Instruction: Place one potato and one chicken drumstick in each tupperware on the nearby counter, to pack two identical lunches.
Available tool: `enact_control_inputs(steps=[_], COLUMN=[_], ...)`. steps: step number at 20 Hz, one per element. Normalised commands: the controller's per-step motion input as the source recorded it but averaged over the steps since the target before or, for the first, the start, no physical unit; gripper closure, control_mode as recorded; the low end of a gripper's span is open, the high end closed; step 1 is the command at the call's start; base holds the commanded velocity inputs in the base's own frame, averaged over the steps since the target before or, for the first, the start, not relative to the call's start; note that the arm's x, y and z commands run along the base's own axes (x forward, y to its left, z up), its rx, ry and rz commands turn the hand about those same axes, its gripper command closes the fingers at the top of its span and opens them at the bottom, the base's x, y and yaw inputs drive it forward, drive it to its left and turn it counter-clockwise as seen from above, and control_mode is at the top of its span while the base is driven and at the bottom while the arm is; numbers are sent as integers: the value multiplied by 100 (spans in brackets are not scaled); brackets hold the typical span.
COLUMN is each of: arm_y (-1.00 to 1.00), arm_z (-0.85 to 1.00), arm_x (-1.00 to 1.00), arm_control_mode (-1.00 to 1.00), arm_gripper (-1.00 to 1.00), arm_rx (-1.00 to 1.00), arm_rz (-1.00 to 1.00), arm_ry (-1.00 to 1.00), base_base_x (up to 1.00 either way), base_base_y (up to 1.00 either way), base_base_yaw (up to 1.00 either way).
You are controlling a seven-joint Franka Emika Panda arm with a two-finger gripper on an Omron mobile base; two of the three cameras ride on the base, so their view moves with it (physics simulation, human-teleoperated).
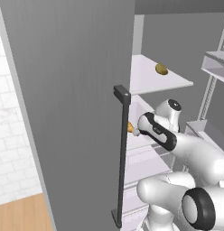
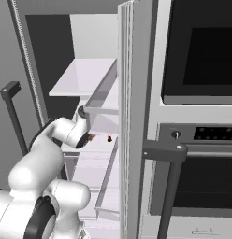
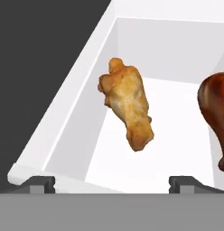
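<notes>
Gripper (image 3: 112, 182): I see the fingers (image 3: 41, 182) spread wide apart, with nothing between them; they hang just above the white drawer.
Arm: from the left base view I see it reach past the open fridge door (image 1: 68, 113) into the fridge, at the level below the glass shelf (image 1: 152, 79).
Lighter chicken drumstick (image 3: 127, 108): in the hand view it lies on the floor of the white drawer (image 3: 73, 113), close to the drawer's side wall, a little right of the middle between my fingers. The fat end points away from the camera, the narrow end toward it. Nothing touches it.
Darker chicken drumstick (image 3: 215, 113): it lies in the same drawer, at the right edge of the hand view, beside the lighter one and apart from it. It is partly cut by the picture edge.
Potato (image 1: 161, 69): one yellowish lump sits on the glass shelf above the arm, well apart from the gripper.
Door handle (image 1: 123, 153): a dark upright bar on the fridge door, just left of the arm.
Oven (image 2: 199, 154): I see it in the right base view, to the right of the fridge.
</notes>
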Motion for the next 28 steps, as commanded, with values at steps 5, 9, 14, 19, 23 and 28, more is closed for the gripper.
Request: enact_control_inputs(steps=[5, 9, 14, 19, 23, 28], arm_y=[0, 0, 4, 2, 3, 0], arm_z=[-29, -26, -29, -7, -21, -38], arm_x=[30, 26, 17, 28, 29, 22], arm_control_mode=[-100, -100, -100, -100, -100, -100], arm_gripper=[-100, -100, -100, -100, -100, -100], arm_rx=[0, 0, 1, 0, 1, 0], arm_rz=[0, 0, 0, 0, 0, 0], arm_ry=[0, 0, 0, 0, 0, 0], base_base_x=[0, 0, 0, 0, 0, 0], base_base_y=[0, 0, 0, 0, 0, 0], base_base_yaw=[0, 0, 0, 0, 0, 0])
